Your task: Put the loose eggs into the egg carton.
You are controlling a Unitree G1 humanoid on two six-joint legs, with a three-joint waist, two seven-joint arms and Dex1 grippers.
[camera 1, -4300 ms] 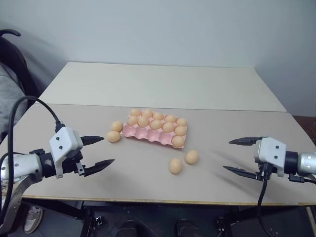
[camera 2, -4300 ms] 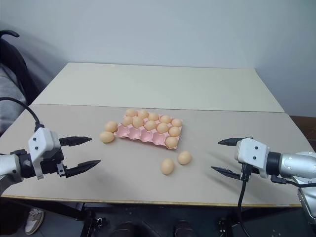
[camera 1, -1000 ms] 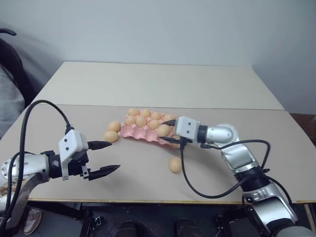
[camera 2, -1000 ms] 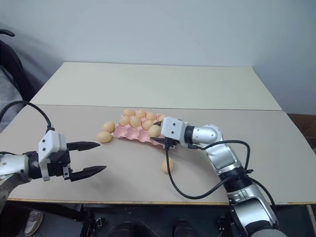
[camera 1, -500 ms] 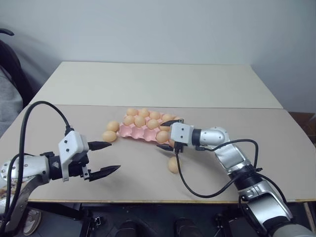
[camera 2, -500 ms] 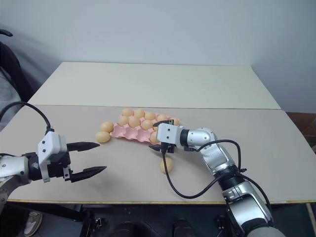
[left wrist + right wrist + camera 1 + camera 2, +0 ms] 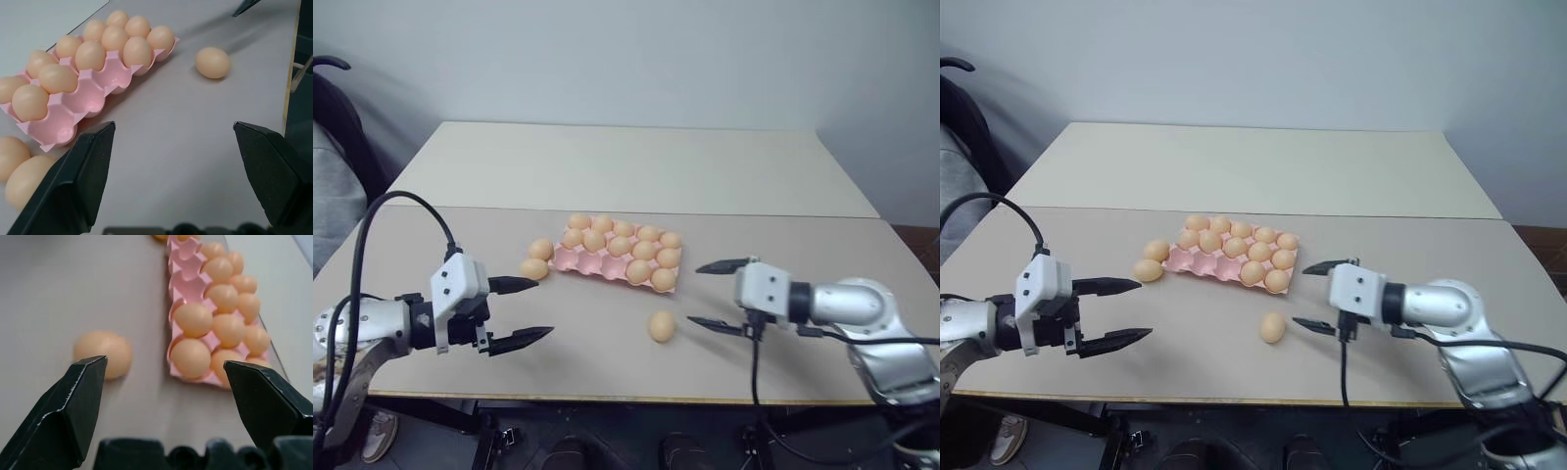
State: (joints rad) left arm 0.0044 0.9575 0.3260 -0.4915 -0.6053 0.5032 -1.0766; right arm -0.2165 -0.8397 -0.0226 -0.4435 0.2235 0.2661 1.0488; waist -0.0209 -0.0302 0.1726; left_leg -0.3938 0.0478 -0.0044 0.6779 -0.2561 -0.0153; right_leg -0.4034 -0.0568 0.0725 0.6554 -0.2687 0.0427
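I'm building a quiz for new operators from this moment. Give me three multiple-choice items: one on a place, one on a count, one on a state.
1. Where does the lone egg nearest the right gripper lie?
A. in a cup of the tray
B. on the table in front of the egg carton
C. between the gripper's fingers

2. How many loose eggs lie on the table outside the egg carton?
A. one
B. three
C. five

3. The right gripper is:
A. open and empty
B. shut on an egg
C. shut on the tray's rim

Answers:
1 B, it rests on bare tabletop in front of the egg carton.
2 B, two lie by the egg carton's left end, plus the lone egg.
3 A, its fingers stand wide apart with nothing between them.
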